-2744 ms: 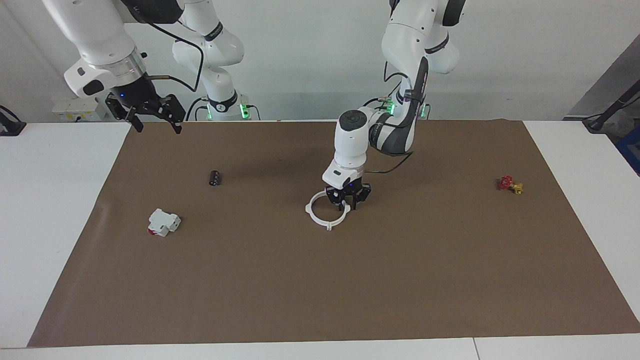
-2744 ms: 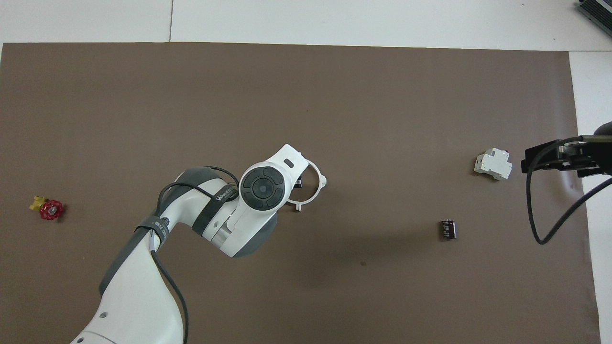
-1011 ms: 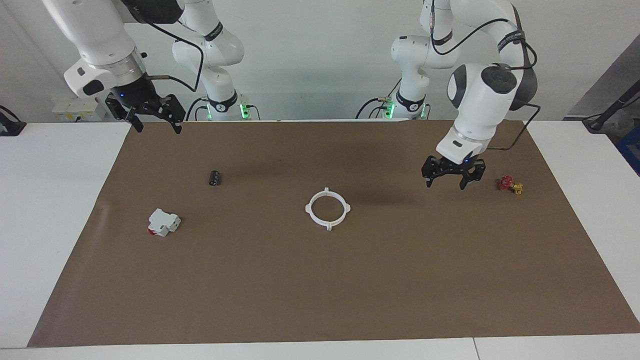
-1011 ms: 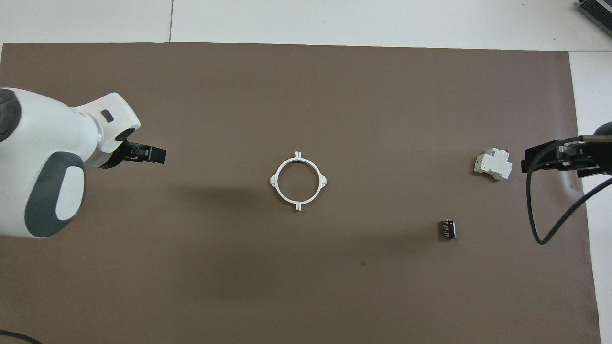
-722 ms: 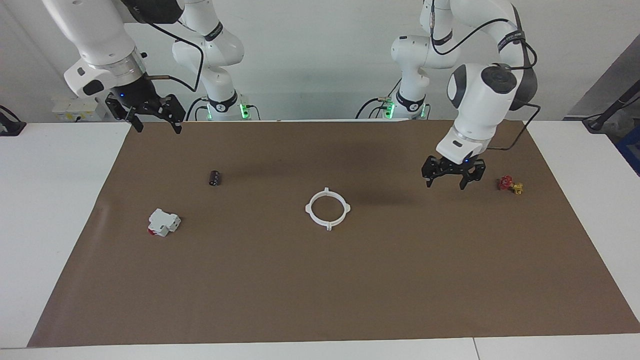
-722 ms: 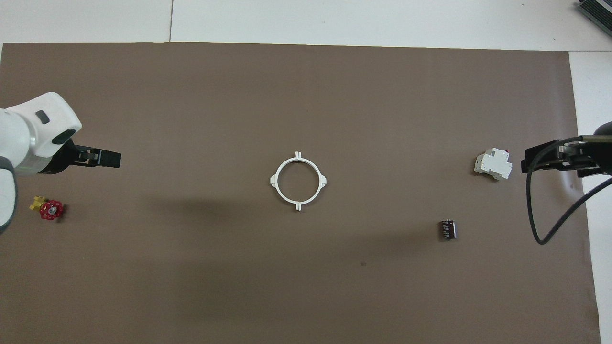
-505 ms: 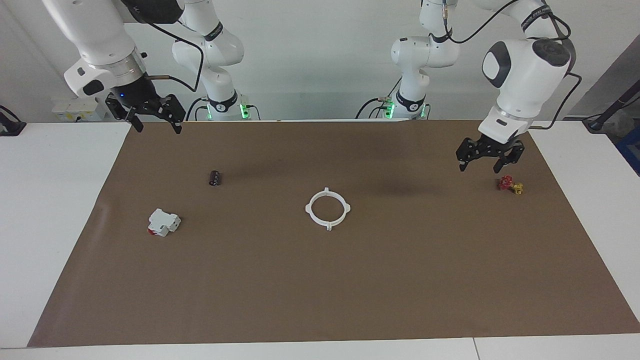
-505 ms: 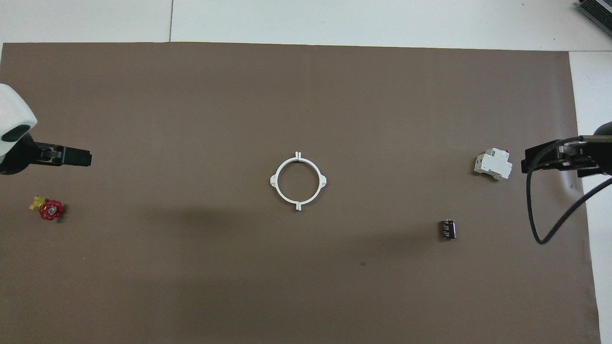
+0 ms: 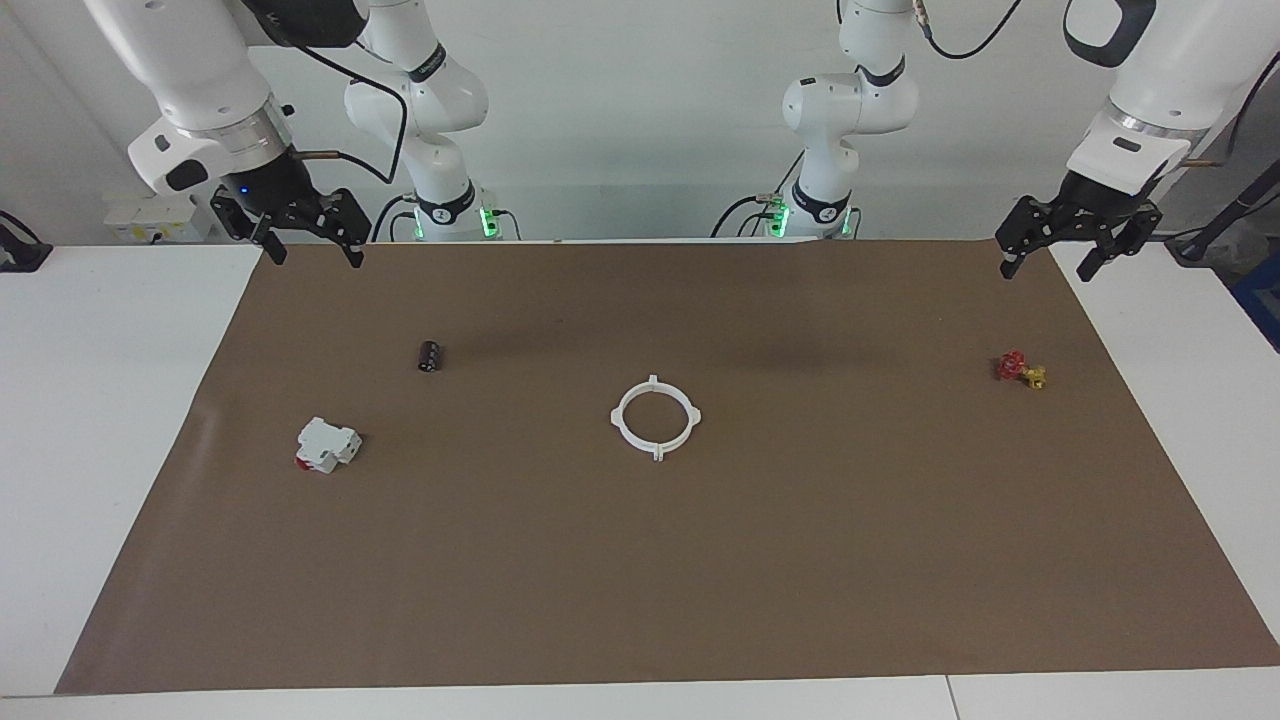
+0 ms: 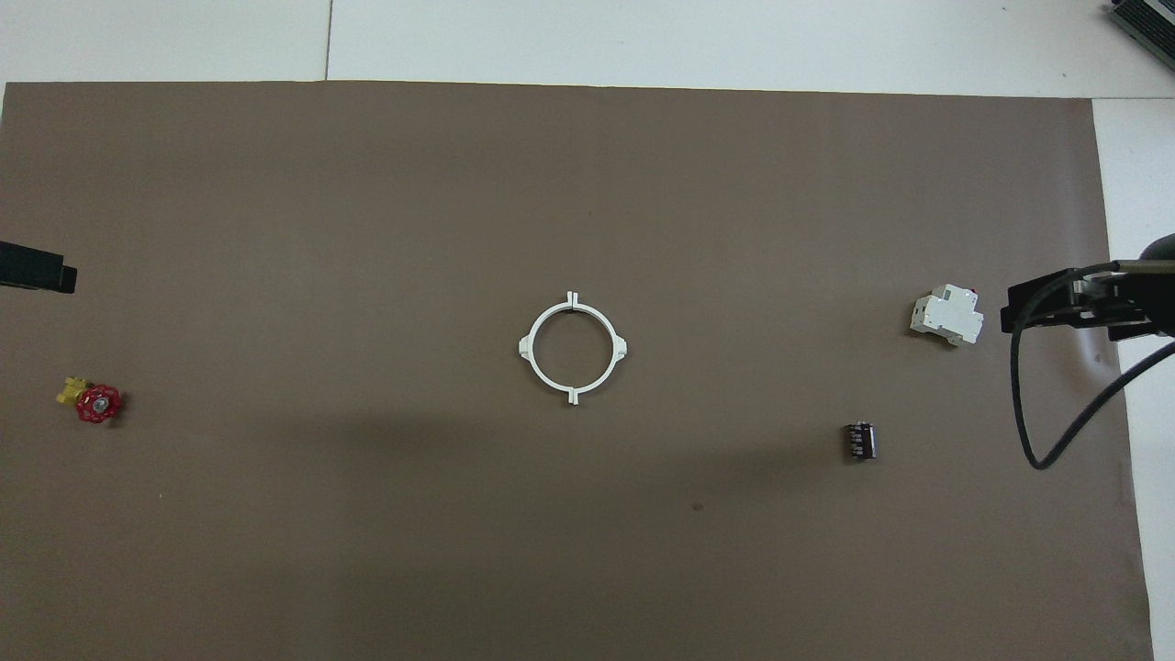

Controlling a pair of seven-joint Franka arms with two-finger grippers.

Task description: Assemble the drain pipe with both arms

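Note:
The drain pipe [image 9: 617, 420] lies flat at the middle of the brown mat as one closed white ring with four nubs; it also shows in the overhead view [image 10: 573, 393]. No gripper touches it. My left gripper [image 9: 1046, 265] is open and empty, raised over the mat's corner at the left arm's end, by the robots; only one finger tip [image 10: 37, 275] shows at the edge of the overhead view. My right gripper [image 9: 313, 255] is open and empty, raised over the mat's corner at the right arm's end; it also shows in the overhead view [image 10: 1019, 308].
A white-and-red box [image 9: 326, 445] [image 10: 946, 316] and a small black cylinder [image 9: 430, 355] [image 10: 860, 440] lie toward the right arm's end. A red-and-yellow valve [image 9: 1020, 369] [image 10: 92, 401] lies toward the left arm's end. The brown mat [image 9: 640, 580] covers the table's middle.
My left gripper has let go of the ring, risen and swung away to the left arm's end of the table. The ring has stayed in place. The right arm has not moved.

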